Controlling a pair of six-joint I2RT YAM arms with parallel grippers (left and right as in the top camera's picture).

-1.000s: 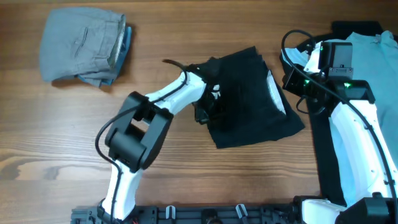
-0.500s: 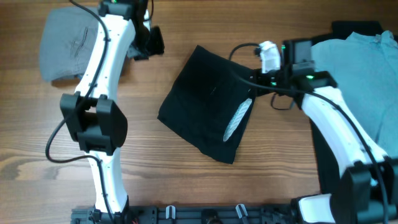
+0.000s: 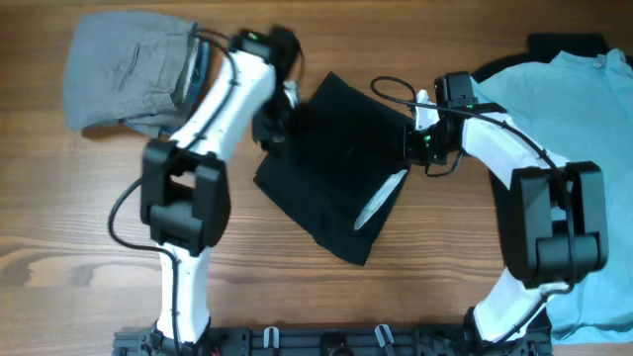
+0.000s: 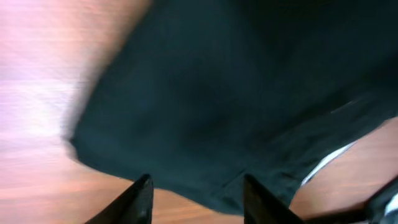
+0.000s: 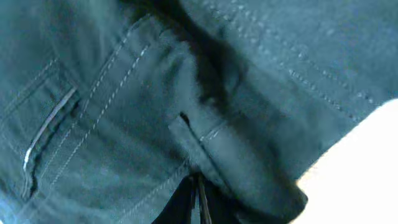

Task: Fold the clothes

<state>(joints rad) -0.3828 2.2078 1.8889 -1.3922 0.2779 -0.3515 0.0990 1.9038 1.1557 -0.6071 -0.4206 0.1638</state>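
Calling this roughly halfway, judging purely by the lay of things. Seeing the grey trousers (image 3: 119, 69) already folded into a tidy bundle at the far left of the table (image 3: 69, 247), with a strip of blue fabric (image 3: 194, 71) poking out at the right side, too little of it on show to identify.

Putting the black garment (image 3: 331, 168) mid-table as the job in hand: folded down to a rough rectangle, lying skewed, with a sliver of whitish lining (image 3: 381, 201) peeking from the right-hand edge. Looks nearly there, maybe needing one more fold or a straighten.

Leaving the light-blue T-shirt (image 3: 584, 109) for later: spread loose at the far right, partly under the right arm, not yet folded by the look of it.

Left gripper (image 4: 196, 186): partly open, nothing between the fingers, hanging over the left part of the black garment. Blurry in the wrist view, so not swearing to contact.

Right gripper (image 5: 196, 193): pressed shut, tips right at a stitched seam on the black cloth, at the garment's right edge in the overhead view. Can't tell about any pinch of fabric inside.

Head count: four garments for sure (one grey, two black, one light blue), plus that blue strip as a possible fifth. Two arms, two grippers, one table.
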